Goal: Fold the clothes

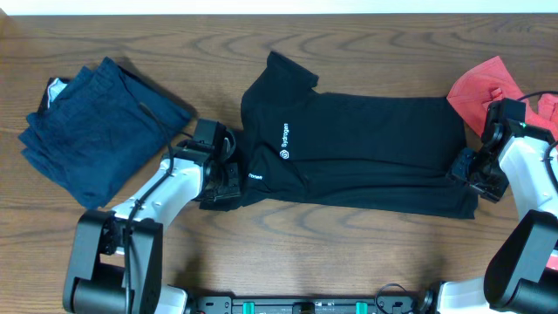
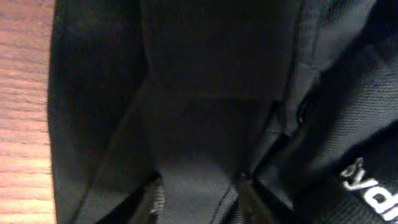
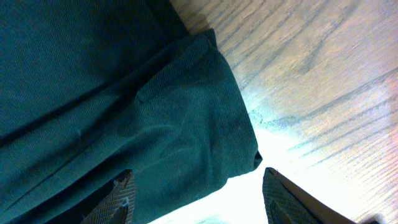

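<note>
The black T-shirt [image 1: 366, 144] lies lengthwise across the middle of the table, its white logo [image 1: 285, 144] near the left end and its front edge folded over. My left gripper [image 1: 228, 174] is at the shirt's left end. In the left wrist view its fingers [image 2: 155, 200] stand apart with a band of black cloth [image 2: 205, 74] running between them, the gripper [image 2: 202, 202] open. My right gripper [image 1: 471, 170] is at the shirt's front right corner. It is open [image 3: 199, 193], one finger over the cloth corner [image 3: 155, 112], the other over bare wood.
A navy garment [image 1: 96, 131] lies crumpled at the far left. A red one [image 1: 484, 87] lies at the back right, just behind my right arm. Wooden table [image 1: 349, 253] shows in front of the shirt and beside the cloth [image 3: 311, 74].
</note>
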